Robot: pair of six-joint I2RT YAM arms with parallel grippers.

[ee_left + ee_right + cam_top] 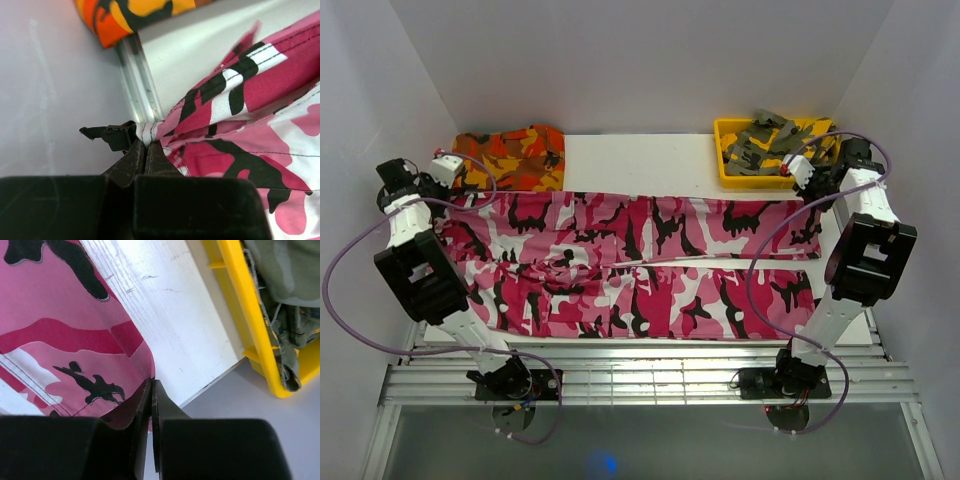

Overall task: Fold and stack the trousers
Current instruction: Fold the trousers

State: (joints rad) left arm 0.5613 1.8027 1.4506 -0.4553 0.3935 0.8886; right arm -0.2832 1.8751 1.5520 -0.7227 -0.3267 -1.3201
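The pink camouflage trousers (640,262) lie spread lengthwise across the white table, waist at the left, leg ends at the right. My left gripper (448,200) is shut on the waist corner of the trousers (250,85); a white fabric edge and a black buckle strap (111,135) stick out past its fingertips (146,145). My right gripper (812,200) is shut on the far leg's hem corner; in the right wrist view the pink cloth (60,335) runs into the closed fingertips (151,382) at the table's edge.
Folded orange-red camouflage trousers (512,155) lie at the back left, also in the left wrist view (130,12). A yellow bin (728,170) with olive-grey camouflage trousers (770,140) stands at the back right, close to my right gripper (250,320). White walls enclose both sides.
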